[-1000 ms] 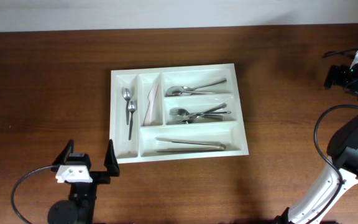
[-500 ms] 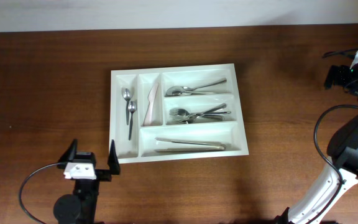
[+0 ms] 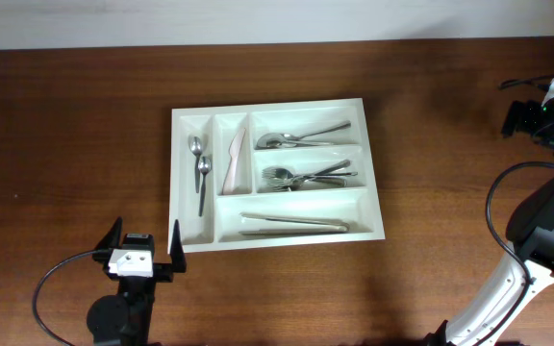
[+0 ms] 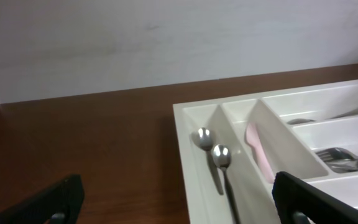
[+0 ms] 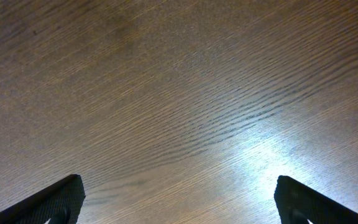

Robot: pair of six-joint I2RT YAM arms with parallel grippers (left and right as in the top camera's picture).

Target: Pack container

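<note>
The container (image 3: 195, 229) is a white cutlery tray in the middle of the table. It holds two small spoons (image 3: 200, 168), a pale pink utensil (image 3: 235, 159), spoons (image 3: 301, 137), forks (image 3: 311, 177) and long metal pieces (image 3: 291, 225). My left gripper (image 3: 143, 236) stands open at the tray's front left corner, with nothing between its fingers. In the left wrist view the tray rim (image 4: 185, 124) and the small spoons (image 4: 219, 155) lie ahead of the open left gripper (image 4: 179, 202). My right gripper (image 3: 525, 117) is far off at the right edge. The right wrist view shows it (image 5: 179, 199) open over bare wood.
The table is dark brown wood (image 3: 65, 144). A pale wall runs along its far edge (image 3: 258, 19). The right arm's white links and black cable (image 3: 537, 231) fill the lower right corner.
My left gripper has swung a little to the right and squared up at the tray's front left corner. The right arm has not moved.
</note>
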